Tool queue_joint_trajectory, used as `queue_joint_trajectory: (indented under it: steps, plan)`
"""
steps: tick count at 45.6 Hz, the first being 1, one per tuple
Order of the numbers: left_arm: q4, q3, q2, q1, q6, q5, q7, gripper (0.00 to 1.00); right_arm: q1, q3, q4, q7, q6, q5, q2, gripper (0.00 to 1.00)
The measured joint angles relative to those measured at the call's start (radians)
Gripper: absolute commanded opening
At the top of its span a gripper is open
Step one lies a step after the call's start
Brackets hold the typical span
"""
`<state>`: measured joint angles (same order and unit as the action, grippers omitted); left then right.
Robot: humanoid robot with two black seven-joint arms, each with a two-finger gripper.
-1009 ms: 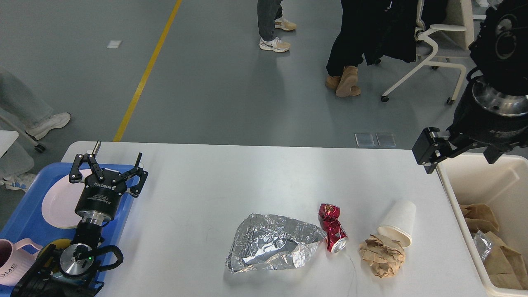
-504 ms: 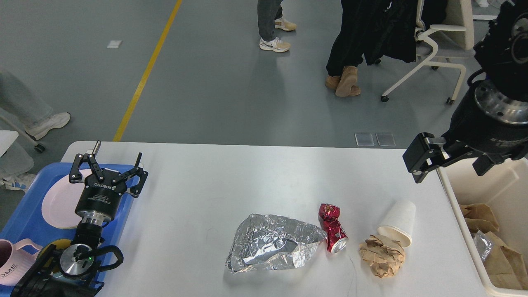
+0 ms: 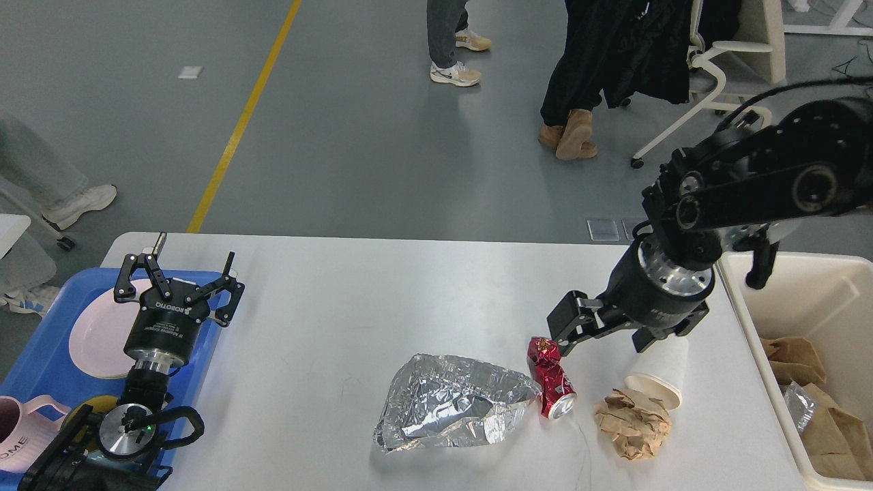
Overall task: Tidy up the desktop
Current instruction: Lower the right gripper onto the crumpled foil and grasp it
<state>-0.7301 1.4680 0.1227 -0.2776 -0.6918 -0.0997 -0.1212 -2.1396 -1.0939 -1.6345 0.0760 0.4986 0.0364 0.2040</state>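
red can (image 3: 551, 379), silver foil (image 3: 453, 411), blue tray (image 3: 41, 351)

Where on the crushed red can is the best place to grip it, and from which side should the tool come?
Probably across the pinched waist of the crushed red can, coming from above. It lies flat on the desktop, its open end toward the camera, so its long sides are exposed. The foil sheet touches its left side near the open end, so closing nearer the far, crumpled end seems safer. The right tool is right there.

Blue tray (image 3: 41, 341) at 9 o'clock holds white plate (image 3: 95, 337), pink mug (image 3: 17, 436). Office chair (image 3: 716, 82), standing legs (image 3: 447, 34) near 1 o'clock.
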Motion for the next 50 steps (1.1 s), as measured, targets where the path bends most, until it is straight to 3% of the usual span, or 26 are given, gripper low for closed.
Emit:
queue_joint_trajectory:
  steps: [8, 23, 32, 37, 41, 48, 50]
  plan:
    - [0.000, 0.000, 0.000, 0.000, 0.000, 0.000, 0.000, 0.96, 0.292, 0.106, 0.141, 0.061, -0.167, -0.089, -0.041, 0.98]
    - [0.000, 0.000, 0.000, 0.000, -0.001, 0.000, 0.000, 0.96, 0.623, 0.186, 0.418, 0.067, -0.256, -0.096, -0.157, 0.98]
    - [0.000, 0.000, 0.000, 0.000, -0.001, 0.000, 0.000, 0.96, 0.741, 0.180, 0.499, 0.079, -0.306, -0.089, -0.225, 0.96]
    - [0.000, 0.000, 0.000, 0.000, -0.001, 0.000, 0.000, 0.96, 0.767, 0.184, 0.505, 0.081, -0.319, -0.088, -0.234, 0.67]
    - [0.000, 0.000, 0.000, 0.000, -0.001, 0.000, 0.000, 0.96, 0.788, 0.185, 0.505, 0.081, -0.331, -0.088, -0.237, 0.37]
    - [0.000, 0.000, 0.000, 0.000, -0.001, 0.000, 0.000, 0.96, 0.811, 0.186, 0.505, 0.081, -0.338, -0.076, -0.243, 0.01]
    - [0.000, 0.000, 0.000, 0.000, -0.001, 0.000, 0.000, 0.96, 0.819, 0.186, 0.504, 0.081, -0.339, -0.071, -0.249, 0.00]
